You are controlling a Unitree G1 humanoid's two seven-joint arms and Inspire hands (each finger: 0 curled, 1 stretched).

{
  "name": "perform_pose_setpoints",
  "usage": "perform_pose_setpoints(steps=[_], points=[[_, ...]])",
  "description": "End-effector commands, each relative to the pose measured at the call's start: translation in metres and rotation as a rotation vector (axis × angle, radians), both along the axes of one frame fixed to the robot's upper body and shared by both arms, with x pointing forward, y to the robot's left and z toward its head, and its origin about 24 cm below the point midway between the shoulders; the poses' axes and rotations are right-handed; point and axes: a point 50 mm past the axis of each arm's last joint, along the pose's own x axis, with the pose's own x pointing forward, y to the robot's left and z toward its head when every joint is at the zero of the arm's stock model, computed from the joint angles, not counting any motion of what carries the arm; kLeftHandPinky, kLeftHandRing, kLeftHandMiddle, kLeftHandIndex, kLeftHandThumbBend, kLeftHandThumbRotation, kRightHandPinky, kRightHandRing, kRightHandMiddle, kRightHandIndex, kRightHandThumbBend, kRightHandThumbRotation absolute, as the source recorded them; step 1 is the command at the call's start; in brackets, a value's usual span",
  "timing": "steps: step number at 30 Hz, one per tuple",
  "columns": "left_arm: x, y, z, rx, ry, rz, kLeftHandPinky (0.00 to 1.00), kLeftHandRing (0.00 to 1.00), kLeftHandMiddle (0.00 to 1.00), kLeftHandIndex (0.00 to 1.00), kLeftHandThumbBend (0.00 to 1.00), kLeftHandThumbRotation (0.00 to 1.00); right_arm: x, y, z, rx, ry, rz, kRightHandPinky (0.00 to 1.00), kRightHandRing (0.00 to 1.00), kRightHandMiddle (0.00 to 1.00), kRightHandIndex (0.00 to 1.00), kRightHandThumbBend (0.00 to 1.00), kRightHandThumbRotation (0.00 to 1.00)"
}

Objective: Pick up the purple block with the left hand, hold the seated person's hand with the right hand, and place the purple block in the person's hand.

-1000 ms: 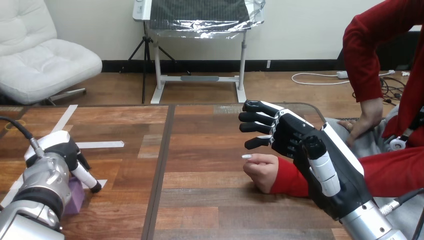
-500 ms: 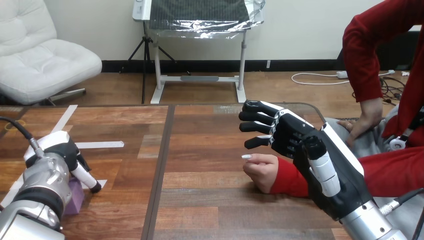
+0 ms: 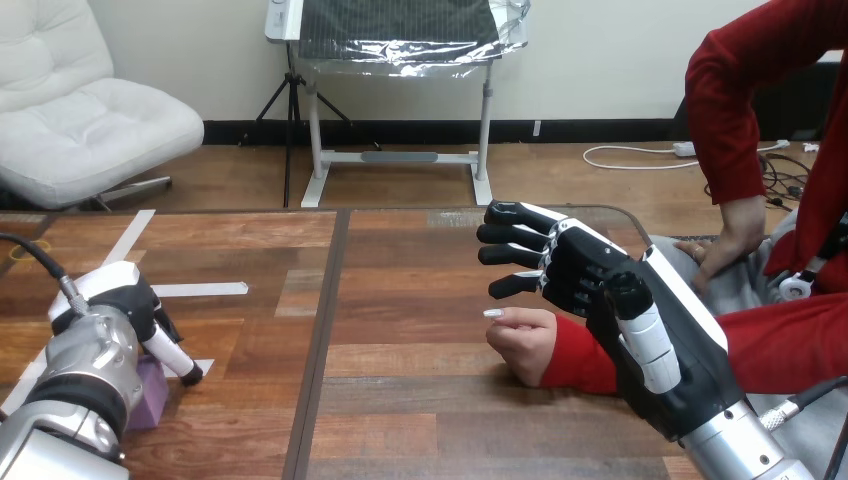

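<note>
A: Look at the near left corner of the tabletop [image 3: 400,300]. Your purple block [image 3: 150,395] sits there on the wood, close to the left edge.

B: Yes, and your left hand [image 3: 130,300] is right on top of it. The hand hides most of the block, so you see just its right side.

A: Does your left hand have a grip on it?

B: You cannot tell. The hand covers the place where the two meet.

A: Now look at the right half of the tabletop. The person's hand [image 3: 525,340] rests on the wood there, curled like a loose fist. Its red sleeve [image 3: 580,360] runs off toward the right edge.

B: Your right hand [image 3: 590,275] is up over it, a bit farther back. Its fingers [image 3: 510,235] are straight and spread apart, and they point to the left. The thumb [image 3: 645,345] stands out by itself, away from them.

A: Is it holding the person's hand?

B: No, nothing is curled round it. The lowest finger is well above the person's hand, so they do not touch.

A: So the block is well apart from the person's hand?

B: Yes. The block is by the left edge, and the person's hand is over toward the right edge. Strips of white tape [image 3: 200,290] lie on the wood just behind your left hand.
</note>
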Motion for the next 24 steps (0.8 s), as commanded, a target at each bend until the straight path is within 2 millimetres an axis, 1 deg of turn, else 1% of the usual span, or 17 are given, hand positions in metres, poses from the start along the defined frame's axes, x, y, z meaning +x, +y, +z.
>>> perform_pose_setpoints(steps=[1,8,14,24], points=[[0.0048,-0.0086,0.002,-0.007,-0.034,-0.035,0.3,0.38,0.46,0.51,0.74,0.0,0.005,0.0004,0.0161,0.006,-0.081,0.004,0.69,0.8,0.82,0.83,0.91,1.0],[0.0069,-0.0105,0.0041,-0.004,-0.042,-0.044,0.33,0.4,0.47,0.49,0.76,0.0,0.0053,0.0005,0.0163,0.001,-0.082,0.005,0.69,0.8,0.82,0.83,0.91,1.0],[0.0081,-0.0116,0.0054,-0.014,-0.051,-0.037,0.35,0.41,0.48,0.49,0.75,0.0,0.0057,0.0006,0.0164,-0.001,-0.083,0.006,0.69,0.8,0.82,0.83,0.91,1.0],[0.0107,-0.0131,0.0087,-0.035,-0.05,-0.04,0.26,0.33,0.41,0.52,0.73,0.0,0.0051,0.0007,0.016,-0.001,-0.079,0.005,0.69,0.8,0.82,0.83,0.91,1.0]])
